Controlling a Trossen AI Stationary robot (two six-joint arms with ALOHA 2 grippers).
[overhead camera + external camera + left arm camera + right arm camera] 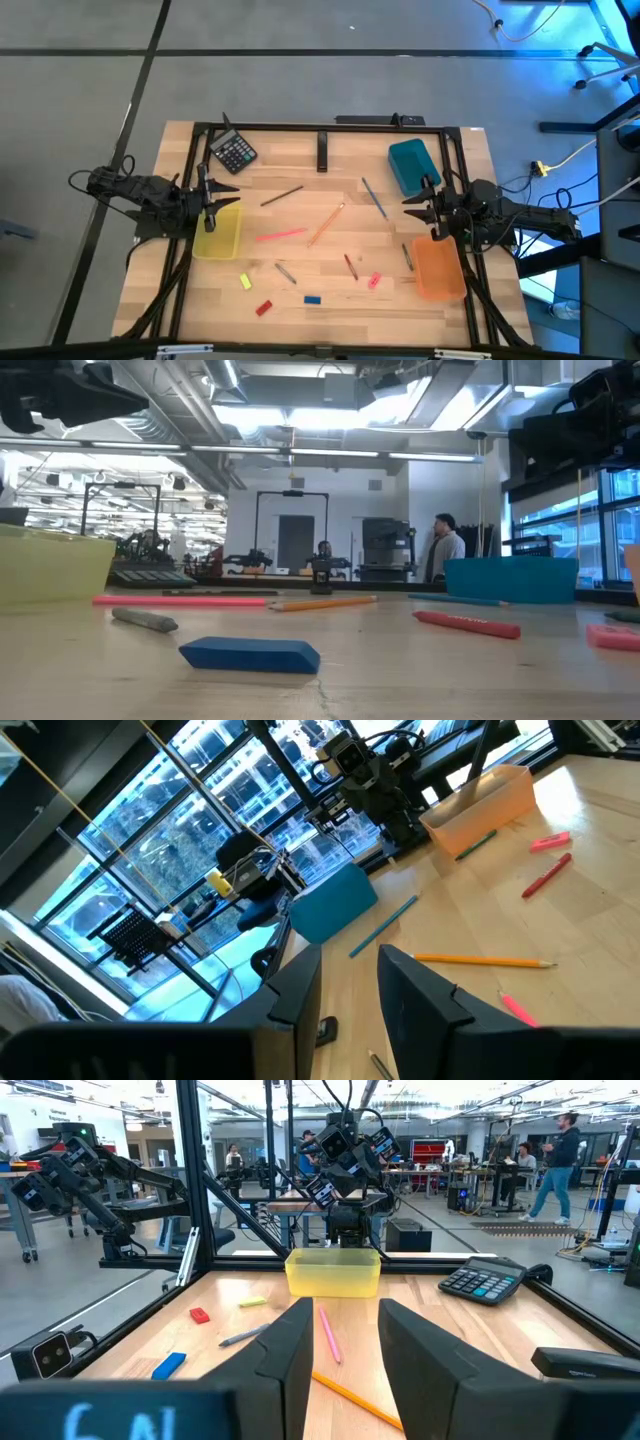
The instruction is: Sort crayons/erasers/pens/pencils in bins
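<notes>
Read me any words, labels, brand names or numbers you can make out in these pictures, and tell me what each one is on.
No text reads clearly in any view.
Calculator: key markings too small to read.
Bottom edge of the right wrist view: pale blue glowing characters, cut off and blurred, unreadable.
Black device at the table edge: a faint line of print, too small to read.
Bins, erasers, pencils and crayons: no visible lettering.

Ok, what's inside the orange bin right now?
The orange bin looks empty from above: only its bare floor shows. One green stick lies just outside it. The left wrist view cannot see past the bin's wall.
</notes>
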